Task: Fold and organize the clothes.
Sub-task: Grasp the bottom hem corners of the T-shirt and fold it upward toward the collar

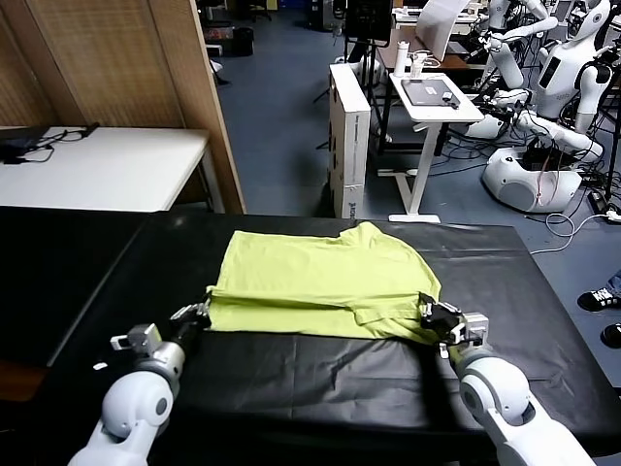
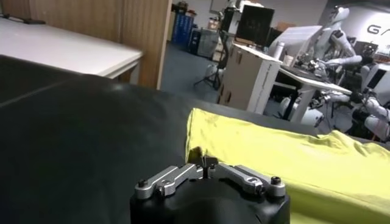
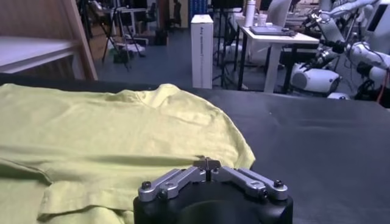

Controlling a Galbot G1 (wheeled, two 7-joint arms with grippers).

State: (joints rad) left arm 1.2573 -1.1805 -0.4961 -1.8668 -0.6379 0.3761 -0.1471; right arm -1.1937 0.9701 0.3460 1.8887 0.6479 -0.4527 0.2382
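The lime yellow-green T-shirt (image 1: 320,277) lies on the black table (image 1: 320,379), its near part folded over itself and held up off the table by both grippers. My left gripper (image 1: 204,311) is at the shirt's near left corner, shut on a bit of the fabric edge; the left wrist view shows the gripper (image 2: 204,159) with the shirt (image 2: 292,158) stretching beyond it. My right gripper (image 1: 430,309) is at the near right corner, shut on the fabric edge. In the right wrist view the gripper (image 3: 207,162) pinches the hem, and the shirt (image 3: 109,128) spreads ahead of it.
Behind the black table stand a white table (image 1: 107,165) at the far left, a tall white box (image 1: 349,136), and a small white desk (image 1: 437,102). Other robots (image 1: 543,107) are at the back right. A wooden panel (image 1: 126,68) stands behind the white table.
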